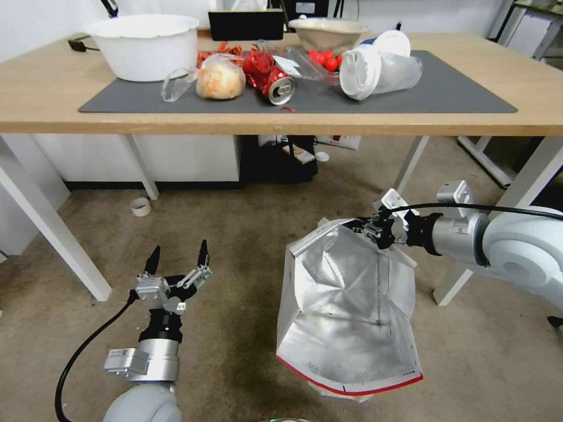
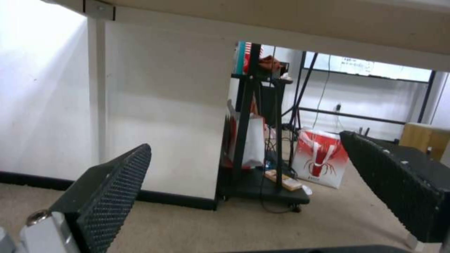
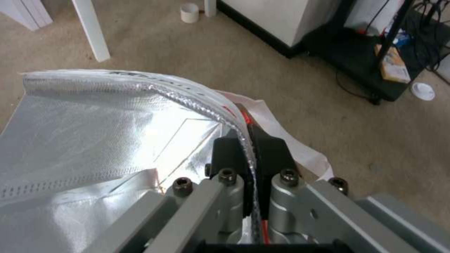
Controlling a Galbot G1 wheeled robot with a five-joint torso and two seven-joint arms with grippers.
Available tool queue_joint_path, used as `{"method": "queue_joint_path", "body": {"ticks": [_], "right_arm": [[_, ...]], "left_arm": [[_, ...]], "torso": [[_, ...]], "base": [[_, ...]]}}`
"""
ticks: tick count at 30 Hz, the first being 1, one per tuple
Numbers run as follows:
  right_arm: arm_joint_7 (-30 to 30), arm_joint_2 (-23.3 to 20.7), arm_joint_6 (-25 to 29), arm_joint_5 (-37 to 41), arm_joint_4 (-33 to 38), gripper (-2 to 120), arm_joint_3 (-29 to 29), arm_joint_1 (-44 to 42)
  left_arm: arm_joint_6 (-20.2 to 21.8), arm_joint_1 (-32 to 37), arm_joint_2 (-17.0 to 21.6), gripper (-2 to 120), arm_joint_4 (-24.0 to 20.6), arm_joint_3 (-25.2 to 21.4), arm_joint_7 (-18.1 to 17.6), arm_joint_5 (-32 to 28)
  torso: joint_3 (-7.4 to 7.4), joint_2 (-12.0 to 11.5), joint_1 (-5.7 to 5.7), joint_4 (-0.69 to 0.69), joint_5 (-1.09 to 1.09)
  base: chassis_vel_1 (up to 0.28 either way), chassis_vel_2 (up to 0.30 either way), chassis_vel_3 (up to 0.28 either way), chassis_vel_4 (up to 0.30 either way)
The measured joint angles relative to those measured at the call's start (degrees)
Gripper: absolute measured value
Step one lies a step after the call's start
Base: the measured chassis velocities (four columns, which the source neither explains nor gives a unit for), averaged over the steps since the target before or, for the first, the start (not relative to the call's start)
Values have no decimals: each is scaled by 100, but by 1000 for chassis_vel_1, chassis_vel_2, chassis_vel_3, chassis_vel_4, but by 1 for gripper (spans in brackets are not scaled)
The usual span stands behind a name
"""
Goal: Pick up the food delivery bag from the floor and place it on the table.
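So the right hand [image 1: 370,227] pinches the food delivery bag [image 1: 346,305] rim, bag hanging below it over the floor [image 1: 234,328], ready for lifting; left hand [image 1: 177,257] open, idle nearby.

This looks like a robotics lab or test room set up to mimic a home. A plain light-wood worktop [image 1: 47,111] on white legs carries a dark grey mat [image 1: 457,94] strewn with staged litter: a crushed red can [image 1: 271,77], a bagged bread roll [image 1: 220,79], a tipped plastic cup [image 1: 378,71] and a white basin [image 1: 143,46]. The floor [image 1: 234,234] is worn, stained brownish carpet with a roll of tape [image 1: 140,206] lying loose. A black metal rack [image 2: 255,140] with trailing cables stands behind, a red-and-white paper bag [image 2: 320,158] beside it, before a bare white wall [image 2: 47,88].
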Motion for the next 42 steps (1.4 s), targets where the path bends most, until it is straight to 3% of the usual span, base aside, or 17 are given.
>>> {"method": "queue_joint_path", "body": {"ticks": [11,42], "right_arm": [[46,-13,0,207,137,0,62,12],[131,-3,0,519,246,0,108,-15]], "left_arm": [[3,49,4,100,-60,-25,3,0],[48,45,10,100,15,-27,-27,-26]], "torso": [[262,292,34,0,1],[809,1003,200,0,0]], "base": [[0,0,0,0],[0,0,0,0]]}}
